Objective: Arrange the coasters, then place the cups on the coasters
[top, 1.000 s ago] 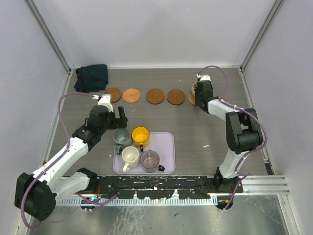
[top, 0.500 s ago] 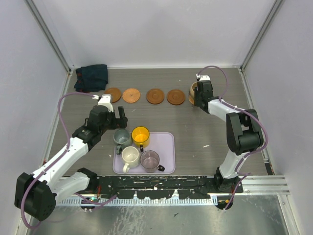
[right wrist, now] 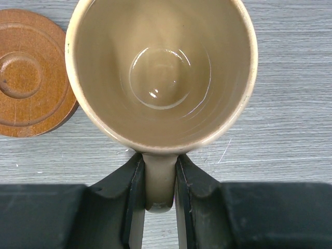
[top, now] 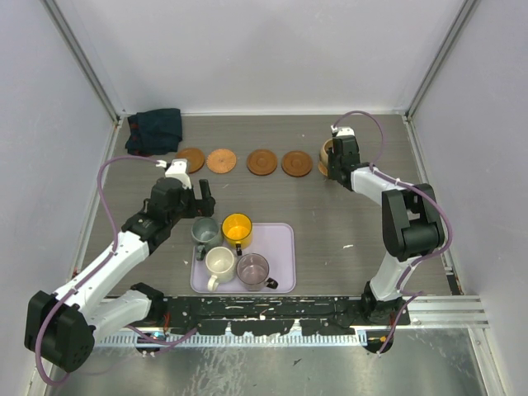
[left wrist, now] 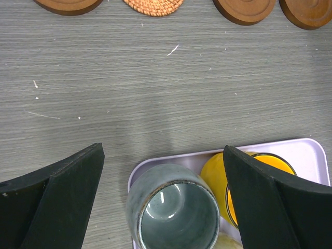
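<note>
Top external view: found a lavender tray point(top: 282, 246) just near-side and right of the left gripper point(top: 204, 198), with four mugs standing upright across its left and middle. Noted the grey-green mug point(top: 204, 230) closest to the fingers, the yellow-orange mug point(top: 238, 225) touching it on the right, and the cream-white mug point(top: 220, 262) and mauve mug point(top: 252, 268) in the row nearer the arm bases.

From the left wrist, saw the left gripper point(left wrist: 162, 153) spread wide and holding nothing, poised above the grey-green mug point(left wrist: 173, 210), with the yellow-orange mug point(left wrist: 217, 171) by the right finger.

Beyond those fingers, counted four coasters in a row: a wooden coaster point(top: 190, 159), a woven coaster point(top: 221, 160), and two more wooden ones point(top: 262, 162) point(top: 297, 163). In the top view, spotted a dark cloth point(top: 155, 130) further off to the left.

From the right wrist, saw the right gripper point(right wrist: 158, 199) clamped on the handle of the tan-beige mug point(right wrist: 161, 67), upright just ahead of the fingers. Saw the last of the four coasters point(top: 322, 169) at that mug's left; could not tell whether the mug rested on one.
</note>
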